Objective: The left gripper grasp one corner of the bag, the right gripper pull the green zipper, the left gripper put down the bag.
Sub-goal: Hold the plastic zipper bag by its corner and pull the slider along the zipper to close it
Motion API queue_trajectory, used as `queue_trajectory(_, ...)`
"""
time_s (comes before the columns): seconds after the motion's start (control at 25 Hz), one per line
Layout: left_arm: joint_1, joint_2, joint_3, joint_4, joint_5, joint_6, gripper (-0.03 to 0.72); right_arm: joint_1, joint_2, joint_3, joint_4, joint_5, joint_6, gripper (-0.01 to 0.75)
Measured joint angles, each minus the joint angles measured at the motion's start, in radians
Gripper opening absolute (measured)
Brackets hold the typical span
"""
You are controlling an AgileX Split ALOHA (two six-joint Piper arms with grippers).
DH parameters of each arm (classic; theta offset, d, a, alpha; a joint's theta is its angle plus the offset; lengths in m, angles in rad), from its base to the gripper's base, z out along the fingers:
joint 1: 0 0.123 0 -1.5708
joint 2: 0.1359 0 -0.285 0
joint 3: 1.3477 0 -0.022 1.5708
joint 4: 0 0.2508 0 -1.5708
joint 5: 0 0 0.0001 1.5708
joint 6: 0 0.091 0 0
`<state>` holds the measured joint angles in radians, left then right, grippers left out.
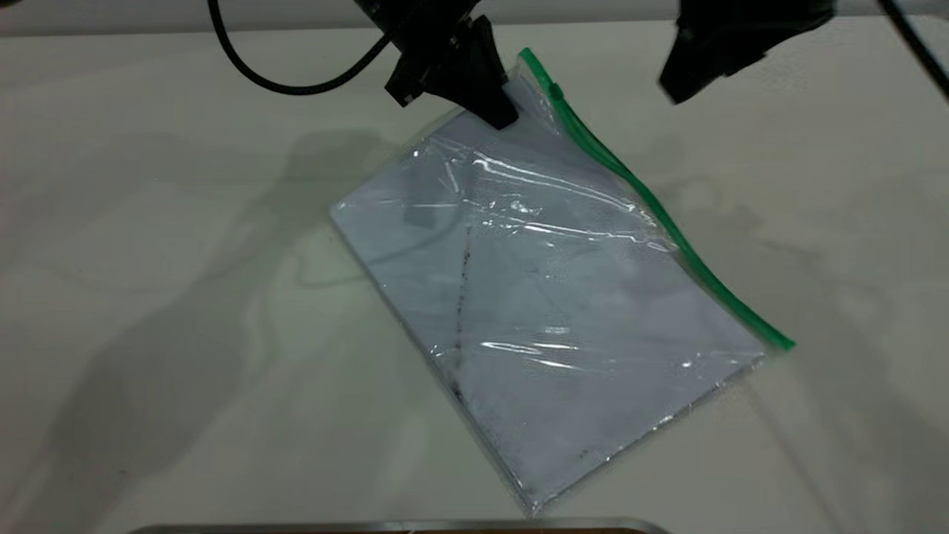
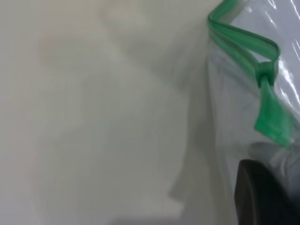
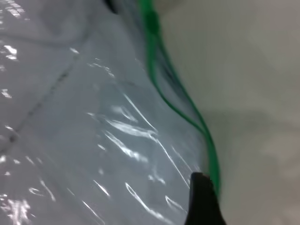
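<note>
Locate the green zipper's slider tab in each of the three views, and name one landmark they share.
Exterior view: slider tab near the strip's far end, just right of the left gripper.
Left wrist view: a knot-like lump on the folded strip.
Right wrist view: probably the thicker spot; blurred.
Shared landmark: the green zipper edging the bag.

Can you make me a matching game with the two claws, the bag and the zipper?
Things:
1. left claw
2. right claw
3. green zipper
4. bag

Descriptions:
A. along one long edge of the bag
B. hangs above the table, touching nothing
C. clear plastic, white sheet inside
D. grips the bag near its top corner

Pairs: 1-D, 2-B, 3-A, 4-C
</note>
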<state>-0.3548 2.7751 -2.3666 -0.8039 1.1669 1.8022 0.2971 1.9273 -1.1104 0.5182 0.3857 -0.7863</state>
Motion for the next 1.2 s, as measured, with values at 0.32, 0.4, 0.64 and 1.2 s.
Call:
queue_trajectory(0.32, -0.037, 0.000, 0.000, -0.072, 0.000, 0.156, 0.053, 0.011, 0.034, -0.025, 0.324, 0.009, -0.323, 0.547)
queue_trajectory(0.4, -0.042, 0.001, 0.000, -0.090, 0.000, 0.163, 0.053, 0.011, 0.035, -0.025, 0.398, 0.015, -0.401, 0.547)
queue_trajectory(0.64, -0.051, 0.002, 0.000, -0.166, 0.000, 0.171, 0.053, 0.011, 0.036, -0.026, 0.529, 0.035, -0.532, 0.530)
queue_trajectory(1.2, -0.051, 0.002, 0.000, -0.179, 0.000, 0.175, 0.053, 0.011, 0.085, -0.027, 0.544, 0.033, -0.536, 0.489)
